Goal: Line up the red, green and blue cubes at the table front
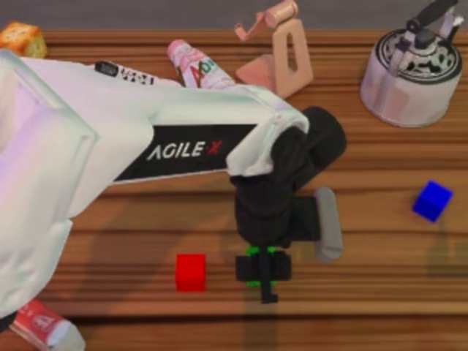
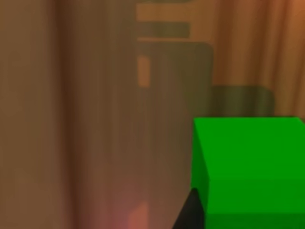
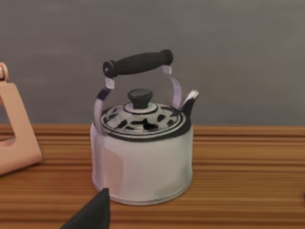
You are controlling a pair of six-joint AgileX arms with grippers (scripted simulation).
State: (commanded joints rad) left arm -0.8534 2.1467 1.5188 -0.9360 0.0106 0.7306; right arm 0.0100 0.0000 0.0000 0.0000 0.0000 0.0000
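Note:
My left gripper [image 1: 263, 269] is near the table's front edge, just right of the red cube [image 1: 191, 272], and is shut on the green cube [image 2: 248, 167]. From above, only green slivers [image 1: 253, 251] show round the black fingers. One dark fingertip [image 2: 192, 210] lies against the green cube's side. The blue cube [image 1: 432, 200] sits alone at the right, farther back. The right arm is out of the top view. Only one of its fingertips [image 3: 95, 213] shows in its wrist view, off to one side, with nothing against it.
A white kettle [image 1: 413, 69] with a black handle stands at the back right, facing the right wrist camera [image 3: 143, 148]. A pink stand [image 1: 281, 58] and a pink tube [image 1: 196, 67] are at the back middle. An orange block [image 1: 22, 38] is back left, a red-and-white carton [image 1: 44, 325] front left.

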